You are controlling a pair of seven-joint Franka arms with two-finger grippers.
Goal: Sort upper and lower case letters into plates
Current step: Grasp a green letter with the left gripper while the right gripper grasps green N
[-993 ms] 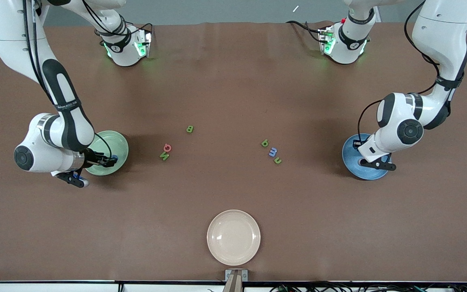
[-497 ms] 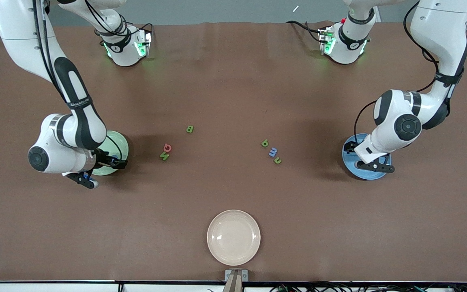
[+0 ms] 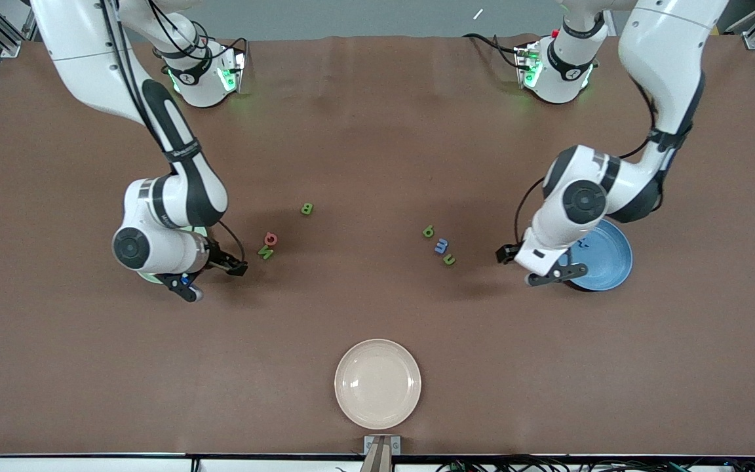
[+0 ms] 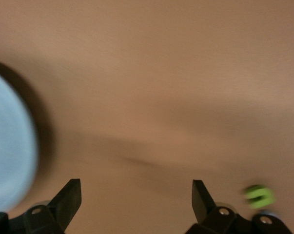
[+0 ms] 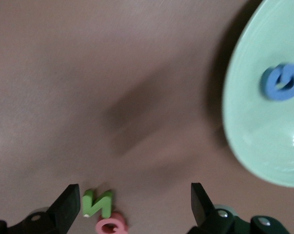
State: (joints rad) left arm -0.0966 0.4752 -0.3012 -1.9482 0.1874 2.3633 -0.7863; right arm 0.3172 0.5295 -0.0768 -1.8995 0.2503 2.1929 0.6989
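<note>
My right gripper [image 3: 210, 279] hangs open and empty over the table, between the pale green plate [image 3: 199, 230] and a green N [image 3: 265, 252] that touches a red Q [image 3: 271, 238]. In the right wrist view the gripper [image 5: 132, 202] has the N [image 5: 98, 203] and the Q [image 5: 110, 225] by one finger, and a blue G [image 5: 282, 83] lies in the green plate [image 5: 254, 126]. My left gripper [image 3: 535, 264] is open and empty between the blue plate [image 3: 607, 262] and three letters: green [image 3: 428, 231], blue [image 3: 442, 246], green [image 3: 449, 259]. A green B [image 3: 307, 209] lies apart.
A cream-beige plate [image 3: 377, 383] sits near the table's front edge at the middle. The right arm's wrist covers most of the pale green plate in the front view. In the left wrist view the gripper [image 4: 136, 195] has the blue plate [image 4: 10, 156] and a green letter [image 4: 260, 196] beside it.
Both arms have swung from over their plates toward the table's middle. Both grippers opened. The blue letter that the right gripper carried lies in the green plate.
</note>
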